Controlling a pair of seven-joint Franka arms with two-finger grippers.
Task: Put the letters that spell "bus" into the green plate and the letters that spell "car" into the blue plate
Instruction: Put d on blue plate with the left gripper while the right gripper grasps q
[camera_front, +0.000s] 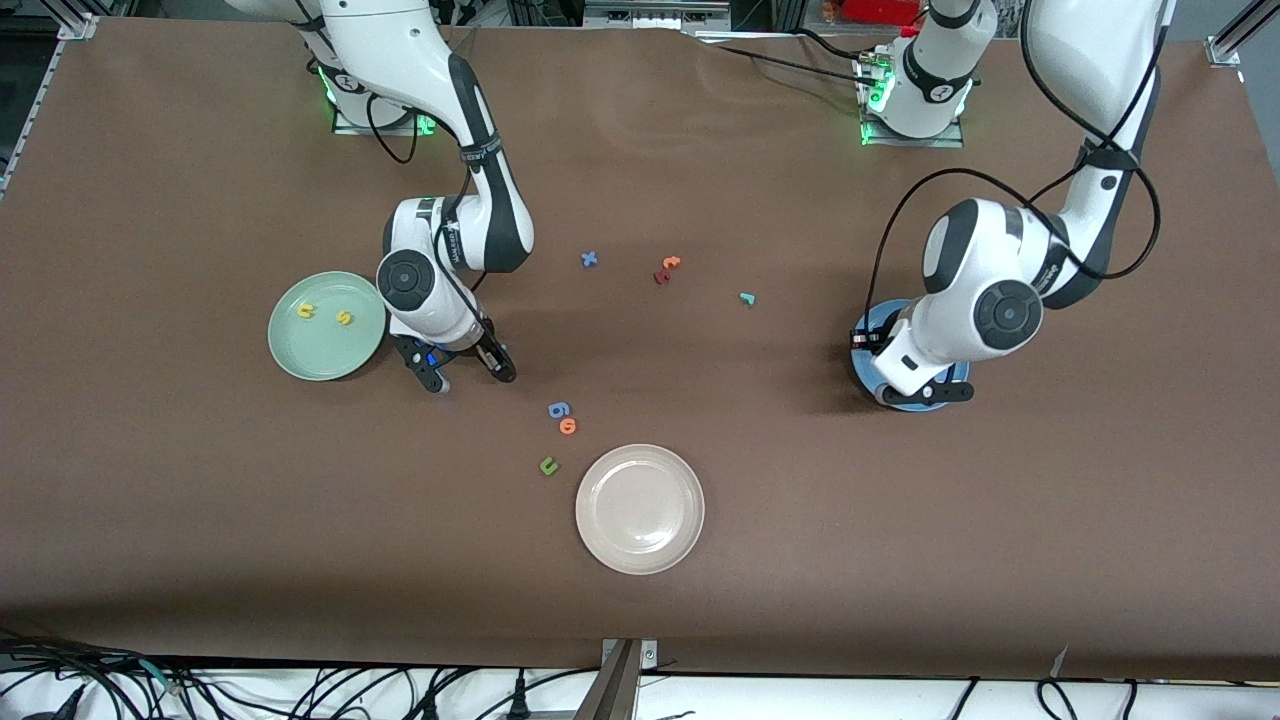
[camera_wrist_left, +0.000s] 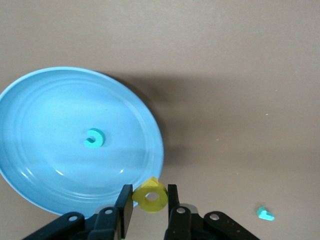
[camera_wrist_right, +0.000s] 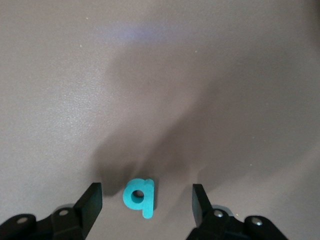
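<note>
Letters scattered on brown counter (camera_front: 700, 600). Round pale mint-green plate with raised rim (camera_front: 290, 358) sits toward the right arm's end, holding small yellow foam "u" (camera_front: 306, 312) and small yellow foam "s" (camera_front: 344, 318). Right pincer (camera_front: 466, 373) is low over the counter just beside that plate, fingers apart with small teal foam "b" (camera_wrist_right: 139, 197) lying flat between them, not clamped. Left pincer (camera_wrist_left: 150, 210) is clamped on small yellow foam "a" (camera_wrist_left: 150, 195), over the rim of round medium-blue plate (camera_wrist_left: 45, 165) at the left arm's end. Small teal foam "c" (camera_wrist_left: 94, 138) lies inside the blue plate near its middle. Small teal foam "r" (camera_front: 746, 298) lies on the counter between the two arms, closer to the blue plate. Other letters on the counter: blue "x" (camera_front: 589, 259), orange and red pair (camera_front: 666, 269), blue "g" (camera_front: 558, 409) touching orange "o" (camera_front: 568, 426), green "u" (camera_front: 548, 465). Round beige plate (camera_front: 595, 540) sits nearest the front camera, just beside the green "u".
</note>
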